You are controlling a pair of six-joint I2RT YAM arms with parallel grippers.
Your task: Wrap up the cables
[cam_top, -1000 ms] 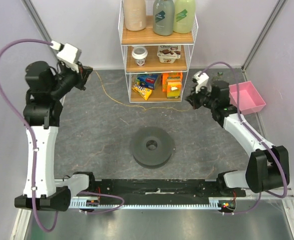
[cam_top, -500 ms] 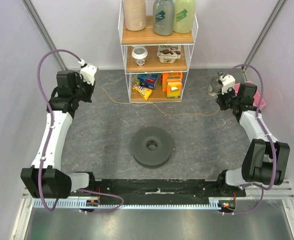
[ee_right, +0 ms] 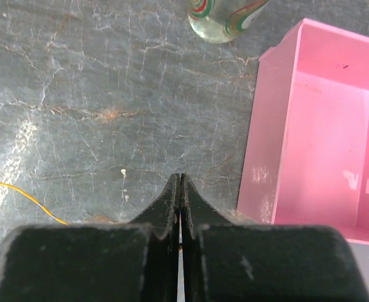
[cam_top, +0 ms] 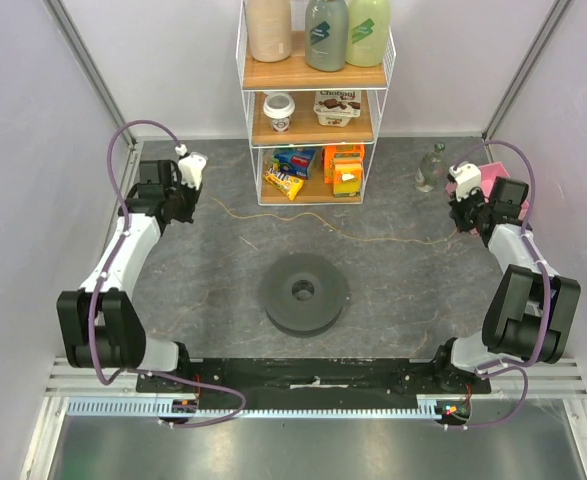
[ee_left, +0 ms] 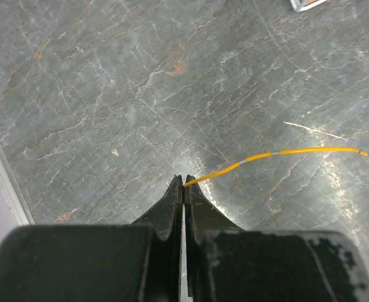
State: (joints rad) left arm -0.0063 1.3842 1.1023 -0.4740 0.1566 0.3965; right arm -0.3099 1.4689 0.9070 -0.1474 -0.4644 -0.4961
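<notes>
Pinching the yellow wire (ee_left: pixel 297 151) in the closed left gripper (ee_left: pixel 183 181) far left and, seemingly, the closed right gripper (ee_right: pixel 179 177) far right, probably to straighten it for the dark spool (cam_top: pixel 304 293).

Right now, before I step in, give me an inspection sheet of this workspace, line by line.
Surface: dark grey marbled tabletop, no spills seen.
Job's things: thin yellow-orange wire strung between both arms, behind the dark grey round spool; no wire seen on the spool.
Clutter: white wire shelf rack stocked with bottles and snacks; pink plastic bin; clear glass bottle.
Grippers: left gripper shut on the wire's end; right gripper shut, wire runs under it, hold cannot be confirmed.
Cables: purple hoses loop off each arm, apart from the wire.
Surroundings: pale lilac walls; nothing else seen.
</notes>
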